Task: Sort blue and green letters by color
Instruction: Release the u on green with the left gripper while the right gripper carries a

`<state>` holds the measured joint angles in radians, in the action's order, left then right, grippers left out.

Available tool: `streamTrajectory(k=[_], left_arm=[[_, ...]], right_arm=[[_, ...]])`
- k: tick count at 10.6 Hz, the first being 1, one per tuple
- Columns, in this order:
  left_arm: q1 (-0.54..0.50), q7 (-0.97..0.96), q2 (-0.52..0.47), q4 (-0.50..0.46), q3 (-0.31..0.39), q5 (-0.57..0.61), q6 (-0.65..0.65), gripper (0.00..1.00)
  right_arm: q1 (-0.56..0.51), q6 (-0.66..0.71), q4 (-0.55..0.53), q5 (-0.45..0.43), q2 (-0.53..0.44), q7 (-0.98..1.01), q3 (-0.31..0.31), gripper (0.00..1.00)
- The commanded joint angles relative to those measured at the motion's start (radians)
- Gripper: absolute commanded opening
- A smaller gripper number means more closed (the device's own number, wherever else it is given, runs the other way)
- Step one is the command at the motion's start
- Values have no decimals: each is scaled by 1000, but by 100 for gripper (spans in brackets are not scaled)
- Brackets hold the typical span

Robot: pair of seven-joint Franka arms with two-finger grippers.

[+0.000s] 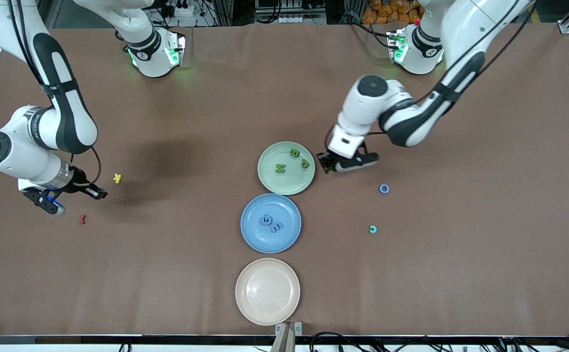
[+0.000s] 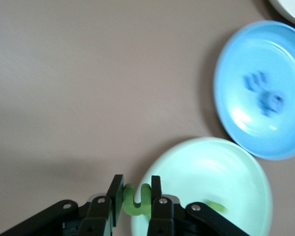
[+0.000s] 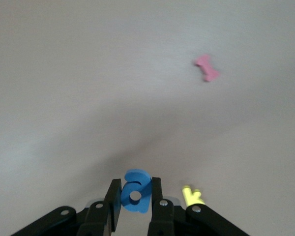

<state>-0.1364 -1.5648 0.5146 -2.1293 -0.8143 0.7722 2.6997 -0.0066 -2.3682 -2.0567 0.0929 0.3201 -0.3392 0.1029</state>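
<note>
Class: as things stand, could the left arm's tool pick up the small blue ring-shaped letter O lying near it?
Probably not yet: the left tool is shut on a green letter U, though open table surrounds the blue O.

Three plates line the desk's [image 1: 167, 274] middle; the farthest plate [image 1: 266, 181] carries three letters [image 1: 293, 161], the middle plate [image 1: 250, 234] two [image 1: 271, 223]; the nearest plate [image 1: 267, 291] lies at its 6 o'clock.

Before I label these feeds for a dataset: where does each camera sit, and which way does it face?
Front view: high across the table, facing both arms; shows left hand, right hand.
Left wrist view: on left wrist, looking down past its hand gripping a green letter.
Right wrist view: likewise, right hand gripping a blue letter.
Shared: green plate, blue plate.
</note>
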Motion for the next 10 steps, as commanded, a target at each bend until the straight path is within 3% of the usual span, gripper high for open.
streamTrajectory(k=[1, 3, 4, 5, 8, 10], left_arm=[[118, -141, 42, 90, 11, 24, -12, 0], [269, -246, 48, 165, 94, 27, -81, 0], [329, -253, 48, 195, 147, 27, -133, 84], [343, -254, 45, 195, 164, 30, -161, 100], [299, -247, 7, 206, 170, 25, -279, 100], [181, -172, -24, 212, 170, 25, -317, 100]], right_arm=[[46, 26, 64, -4, 14, 109, -69, 0], [120, 17, 113, -4, 52, 135, -92, 0], [169, 17, 162, -2, 78, 135, -92, 0], [204, 14, 190, -2, 101, 137, -94, 0], [331, -20, 303, 2, 201, 128, -95, 0], [402, -112, 378, 5, 293, 124, -95, 0]])
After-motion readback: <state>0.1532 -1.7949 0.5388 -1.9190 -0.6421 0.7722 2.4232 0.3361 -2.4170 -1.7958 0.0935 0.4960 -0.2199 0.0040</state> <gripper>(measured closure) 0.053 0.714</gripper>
